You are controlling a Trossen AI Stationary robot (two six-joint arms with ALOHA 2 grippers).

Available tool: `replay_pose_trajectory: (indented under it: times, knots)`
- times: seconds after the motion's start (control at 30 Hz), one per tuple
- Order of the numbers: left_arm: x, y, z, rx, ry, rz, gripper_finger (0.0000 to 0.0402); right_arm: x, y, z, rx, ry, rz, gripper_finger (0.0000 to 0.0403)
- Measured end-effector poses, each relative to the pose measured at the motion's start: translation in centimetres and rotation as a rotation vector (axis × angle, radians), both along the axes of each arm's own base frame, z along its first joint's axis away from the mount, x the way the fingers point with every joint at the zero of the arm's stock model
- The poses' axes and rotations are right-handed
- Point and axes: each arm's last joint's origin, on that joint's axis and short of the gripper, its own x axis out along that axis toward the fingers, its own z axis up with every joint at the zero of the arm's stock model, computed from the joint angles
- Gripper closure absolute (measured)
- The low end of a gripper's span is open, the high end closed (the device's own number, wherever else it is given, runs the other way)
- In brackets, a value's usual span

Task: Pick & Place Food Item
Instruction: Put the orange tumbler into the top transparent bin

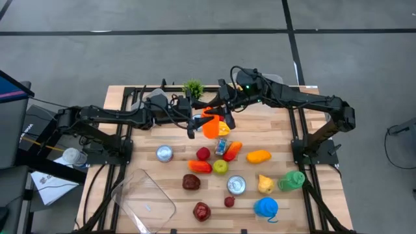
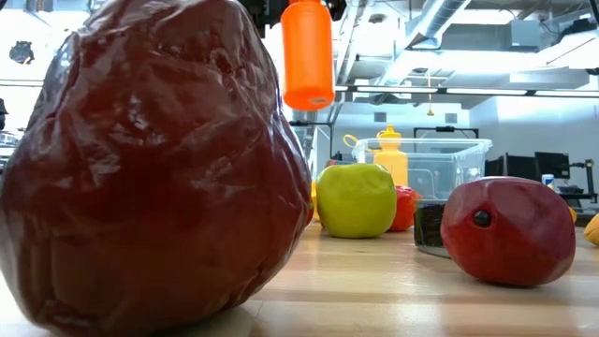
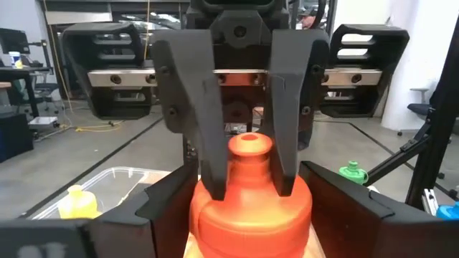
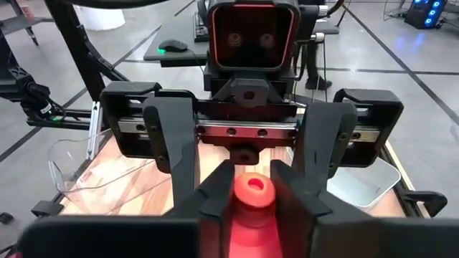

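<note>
Both grippers meet at one orange bottle (image 1: 212,125), which hangs in the air above the back middle of the wooden table (image 1: 273,130). The left gripper (image 1: 195,123) has its two fingers part open around the neck of the bottle. The right gripper (image 1: 224,117) comes from the other side and its fingers press on the narrow neck near the cap, as the left wrist view shows (image 3: 247,179). In the low view the bottle (image 2: 307,54) hangs upright, clear of the table.

Below and in front of the bottle lie many toy foods: a green apple (image 1: 220,167), a red pepper (image 1: 199,166), a yellow pear (image 1: 264,184), two dark red fruits (image 1: 201,210) and an orange mango (image 1: 259,156). Two tin cans (image 1: 236,185) stand between them. A clear plastic box (image 1: 144,199) lies at the front left corner, a green bottle (image 1: 292,180) and a blue bottle at the right.
</note>
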Motion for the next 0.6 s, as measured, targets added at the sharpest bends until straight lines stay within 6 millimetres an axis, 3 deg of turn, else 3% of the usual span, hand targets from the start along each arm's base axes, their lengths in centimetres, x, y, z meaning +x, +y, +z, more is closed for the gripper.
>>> replay_pose_trajectory:
  times: [0.3,0.6]
  knots:
    - [0.0,0.0,0.1,-0.015,-0.010,0.001,0.0161,-0.7,-0.2,0.7,0.000,-0.015,-0.032,0.0349]
    - [-0.4,0.0,0.5,-0.045,-0.022,-0.003,0.0136,-7.4,-3.2,4.4,-0.041,-0.049,-0.202,0.0349]
